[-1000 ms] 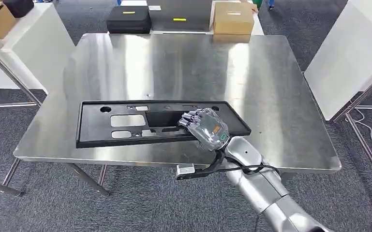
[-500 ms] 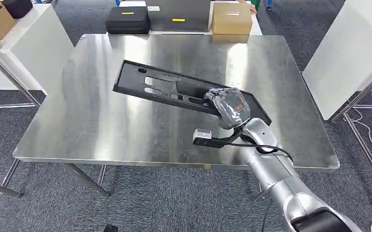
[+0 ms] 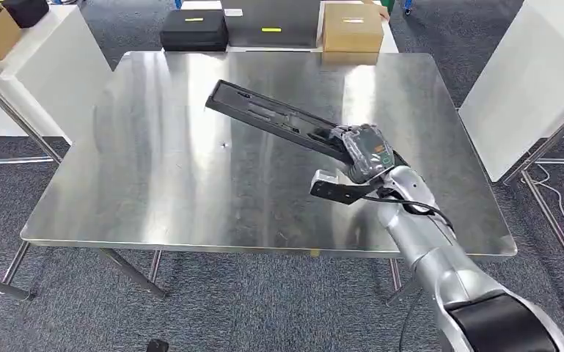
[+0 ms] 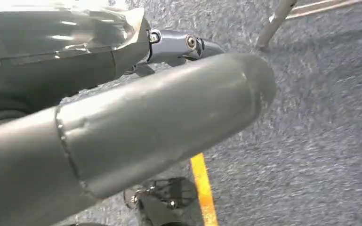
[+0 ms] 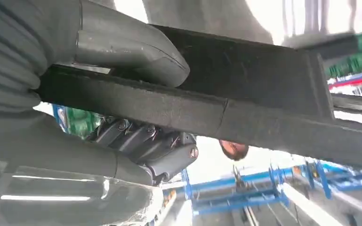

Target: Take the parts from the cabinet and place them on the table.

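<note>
From the head view I see my right hand (image 3: pixel 367 150) clamped on the near end of the long black panel (image 3: pixel 271 117), with the silver arm reaching up from the lower right. In the right wrist view the thick thumb (image 5: pixel 132 52) presses on one face of the panel (image 5: pixel 245 94) and the darker fingers (image 5: pixel 141 141) curl round its other side, so the grasp is firm.

A second ago the panel lay flat and crosswise near the front edge of the steel table (image 3: pixel 154 191). Half a second ago it was already angled, its far end swung towards the back left. Now it has turned further still: it runs as a narrow diagonal from my hand, over the right middle of the table, to a far end over the back centre. It looks tipped on edge, since I see far less of its broad face than before. I cannot tell whether it touches the tabletop. My hand has moved towards the back and to the right with it.

The left wrist view gives me grey arm parts over carpet with a yellow floor line (image 4: pixel 202 188); I cannot tell how the left hand is set.

At the back of the table sit a black case (image 3: pixel 194 29) and a cardboard box (image 3: pixel 352 33).
</note>
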